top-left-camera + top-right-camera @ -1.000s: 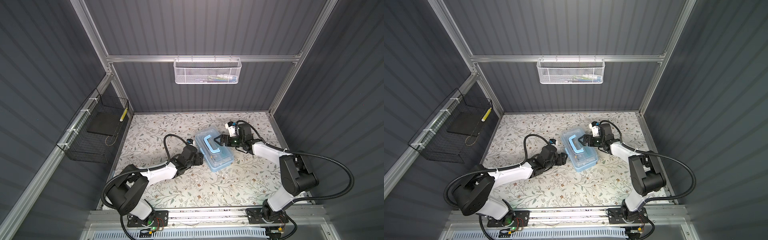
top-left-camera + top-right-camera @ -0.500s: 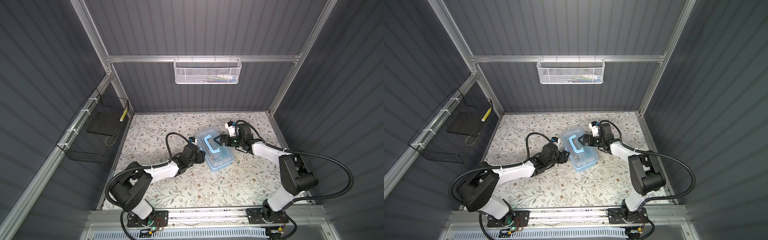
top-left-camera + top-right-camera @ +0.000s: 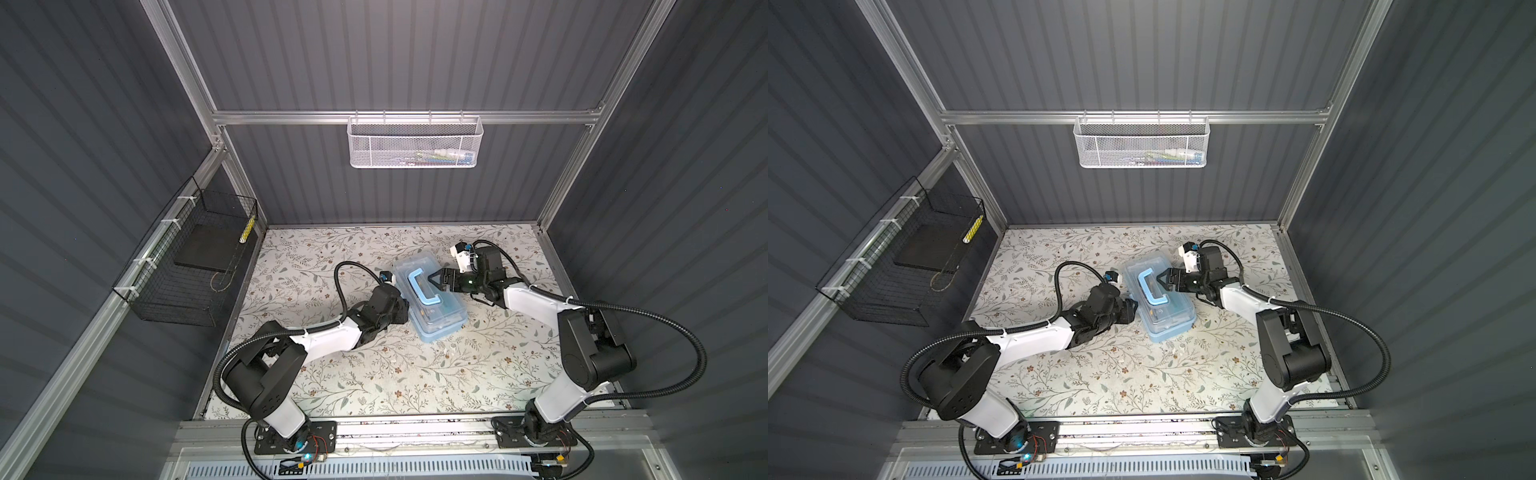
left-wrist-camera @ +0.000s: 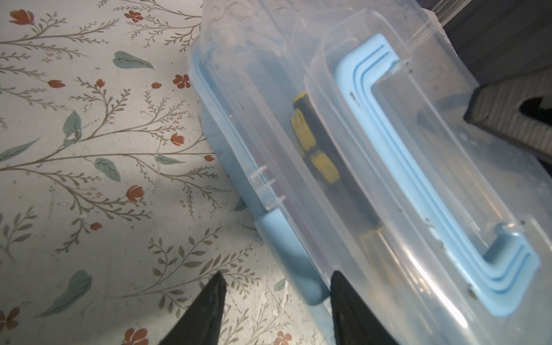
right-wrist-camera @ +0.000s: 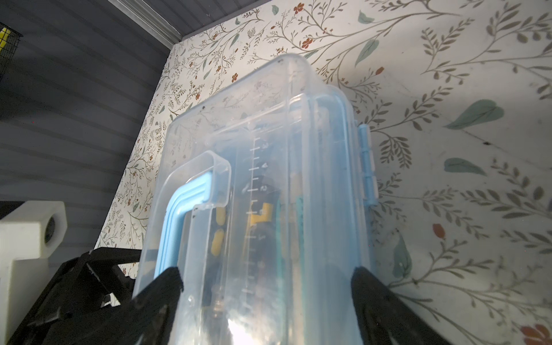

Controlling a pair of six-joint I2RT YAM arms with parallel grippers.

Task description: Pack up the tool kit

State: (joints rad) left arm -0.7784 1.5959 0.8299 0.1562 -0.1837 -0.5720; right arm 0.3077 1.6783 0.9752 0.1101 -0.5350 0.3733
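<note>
**Straddling the packed tool box with both grippers open**

In both top views, the small rectangular light-blue plastic tool box [image 3: 432, 307] with a clear lid lies near the middle of the floral-patterned table [image 3: 374, 374]. Its lid is down and its curved blue handle [image 3: 422, 286] lies flat on top. The left gripper [image 3: 1131, 309] sits at the box's long side. The right gripper [image 3: 434, 279] hangs over the lid beside the handle, jaws spread wide.

In the left wrist view, the left gripper's black fingers [image 4: 209, 304] stand apart, astride the light-blue side latch [image 4: 286, 254]. A slim yellow-and-black tool [image 4: 310, 143] shows through the lid.

In the right wrist view, the right gripper's fingers [image 5: 167, 286] span the lid and clasp nothing. Whether they touch it, I cannot tell.
</note>
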